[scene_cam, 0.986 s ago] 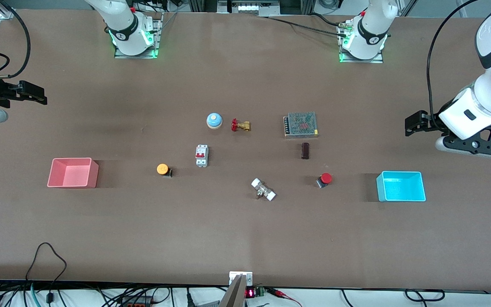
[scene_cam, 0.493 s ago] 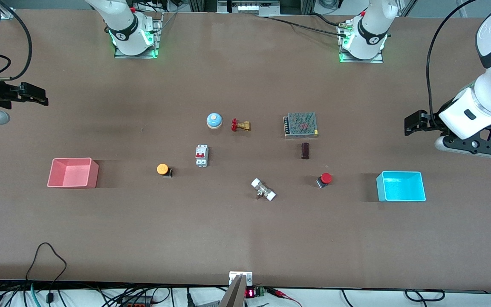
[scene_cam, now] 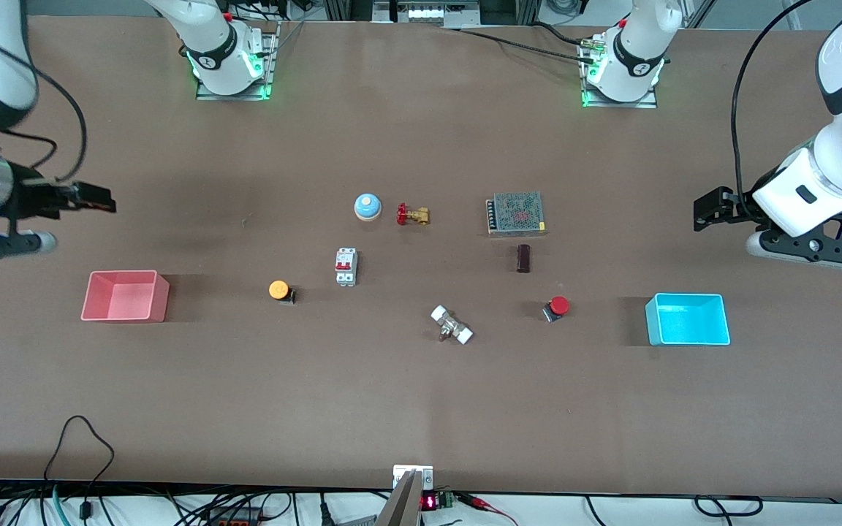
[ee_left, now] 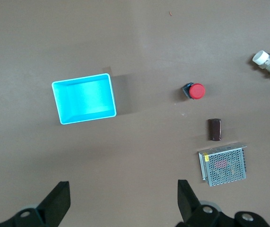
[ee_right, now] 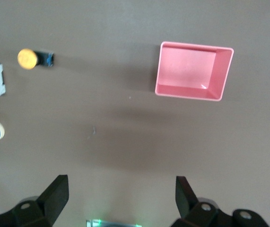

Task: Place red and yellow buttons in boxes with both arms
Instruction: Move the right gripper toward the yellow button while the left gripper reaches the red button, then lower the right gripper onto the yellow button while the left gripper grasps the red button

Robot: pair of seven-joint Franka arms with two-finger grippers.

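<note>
The red button [scene_cam: 558, 307] lies on the table between a white connector and the cyan box [scene_cam: 688, 319]; both show in the left wrist view, the red button [ee_left: 196, 91] and the cyan box [ee_left: 83, 99]. The yellow button [scene_cam: 279, 290] lies between the pink box [scene_cam: 125, 296] and a white breaker; the right wrist view shows the yellow button [ee_right: 28, 58] and the pink box [ee_right: 194, 71]. My left gripper [scene_cam: 706, 210] is open and empty, up in the air over bare table near the cyan box. My right gripper [scene_cam: 96, 199] is open and empty, over bare table near the pink box.
Mid-table stand a blue dome bell [scene_cam: 368, 207], a brass valve with red handwheel [scene_cam: 412, 215], a white breaker [scene_cam: 346, 267], a metal mesh power supply [scene_cam: 516, 213], a dark block [scene_cam: 523, 258] and a white connector [scene_cam: 452, 324].
My right gripper has moved toward the table's middle and lower in the front view, closer to the pink box. The left gripper has barely moved. Nothing on the table has shifted.
</note>
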